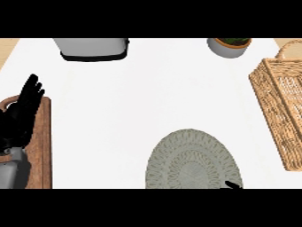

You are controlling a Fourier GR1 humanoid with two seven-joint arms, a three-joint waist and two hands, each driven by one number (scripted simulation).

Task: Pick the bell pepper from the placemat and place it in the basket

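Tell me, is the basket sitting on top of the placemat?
No, the basket stands at the right side of the counter, with bare white surface between it and the placemat.

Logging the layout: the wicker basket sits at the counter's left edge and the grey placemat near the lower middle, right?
No. The head view shows the wicker basket at the right edge of the counter, not left; the grey placemat does lie near the lower middle.

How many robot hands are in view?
2. The left hand, open, at the left over the wooden board; right hand barely showing at the bottom edge, by the placemat.
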